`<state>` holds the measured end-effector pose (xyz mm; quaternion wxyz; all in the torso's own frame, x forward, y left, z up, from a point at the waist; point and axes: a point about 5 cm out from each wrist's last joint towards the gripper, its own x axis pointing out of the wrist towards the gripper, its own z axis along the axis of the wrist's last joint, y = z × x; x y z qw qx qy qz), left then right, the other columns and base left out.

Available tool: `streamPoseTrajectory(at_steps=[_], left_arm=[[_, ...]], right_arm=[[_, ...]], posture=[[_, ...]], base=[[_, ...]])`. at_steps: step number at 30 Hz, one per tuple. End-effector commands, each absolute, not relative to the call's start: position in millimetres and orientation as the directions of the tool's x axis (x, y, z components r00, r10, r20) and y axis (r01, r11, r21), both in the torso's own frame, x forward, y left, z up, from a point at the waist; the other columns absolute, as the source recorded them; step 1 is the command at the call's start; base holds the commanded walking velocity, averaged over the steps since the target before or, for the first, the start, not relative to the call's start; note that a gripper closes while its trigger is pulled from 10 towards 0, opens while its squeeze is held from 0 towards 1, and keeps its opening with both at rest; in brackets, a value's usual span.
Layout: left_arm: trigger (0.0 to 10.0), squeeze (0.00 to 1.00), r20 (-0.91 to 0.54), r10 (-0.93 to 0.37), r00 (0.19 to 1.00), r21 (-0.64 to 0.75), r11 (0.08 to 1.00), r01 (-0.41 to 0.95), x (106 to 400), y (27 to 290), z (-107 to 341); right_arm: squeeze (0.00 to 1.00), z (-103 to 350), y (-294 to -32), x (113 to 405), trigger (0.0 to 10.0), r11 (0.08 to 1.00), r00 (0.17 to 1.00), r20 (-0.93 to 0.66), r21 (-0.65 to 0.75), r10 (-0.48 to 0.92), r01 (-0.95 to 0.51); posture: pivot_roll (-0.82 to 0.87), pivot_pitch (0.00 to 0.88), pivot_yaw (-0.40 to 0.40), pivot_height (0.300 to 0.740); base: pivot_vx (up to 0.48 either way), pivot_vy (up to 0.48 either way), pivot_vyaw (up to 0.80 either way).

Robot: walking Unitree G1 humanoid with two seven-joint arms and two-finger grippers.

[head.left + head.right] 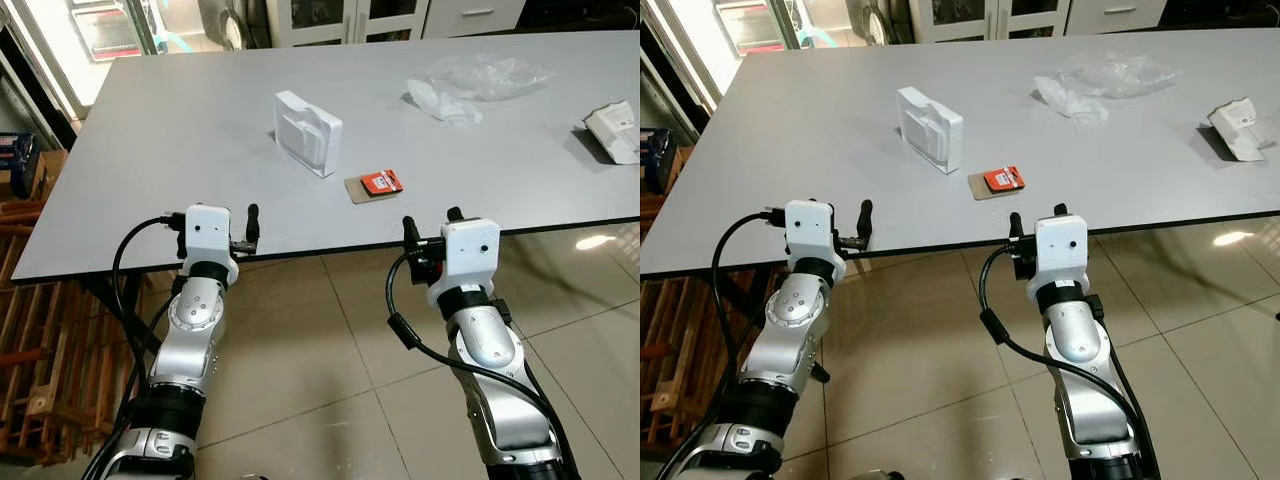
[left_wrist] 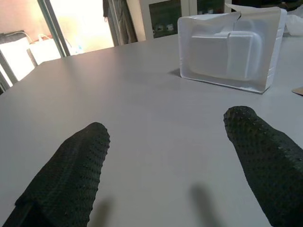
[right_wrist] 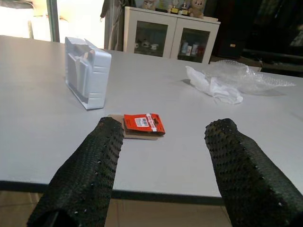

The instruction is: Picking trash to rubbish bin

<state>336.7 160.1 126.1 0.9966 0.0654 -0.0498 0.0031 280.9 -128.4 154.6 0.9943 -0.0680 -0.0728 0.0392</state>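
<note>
Two grippers hover at the grey table's (image 1: 150, 150) near edge in our head views: left gripper (image 1: 215, 228), right gripper (image 1: 430, 225). Ahead of them lie a white plastic tray (image 1: 307, 132), a red packet (image 1: 380, 183) and crumpled clear plastic (image 1: 470, 85).

Left wrist: our fingers (image 2: 71, 175) are spread, tray ahead.

Right wrist: fingers (image 3: 90, 170) spread, packet (image 3: 144, 123) just beyond them.

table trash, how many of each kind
white plastic tray: 1
red packet on brown card: 1
clear plastic wrap: 1
crumpled white wrapper: 1
white carton: 1
total: 5
</note>
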Motion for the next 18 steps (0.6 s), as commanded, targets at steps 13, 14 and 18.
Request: streamPoseTrajectory(at_steps=[13,14,18], left_arm=[[10.0,0.0,0.091,0.003,0.996,0.118,0.993,-0.014,336.4,157.6,124.5],[10.0,0.0,0.09,0.003,0.996,0.115,0.993,-0.013,336.4,157.1,124.0],[10.0,0.0,0.087,0.005,0.996,0.112,0.994,-0.015,336.0,156.9,123.3]], right_arm=[[0.0,156.1,-130.8,279.6,10.0,0.987,0.985,0.148,-0.15,0.088,-0.065],[0.0,156.3,-131.1,279.7,10.0,0.986,0.985,0.148,-0.152,0.088,-0.065],[0.0,156.2,-131.2,279.6,10.0,0.986,0.985,0.148,-0.153,0.089,-0.066]], posture=[[-0.09,0.076,0.021,0.74],[-0.09,0.076,0.021,0.74],[-0.09,0.076,0.021,0.74]], base=[[0.459,0.0,0.0],[0.48,0.0,0.0],[0.48,0.0,0.0]])
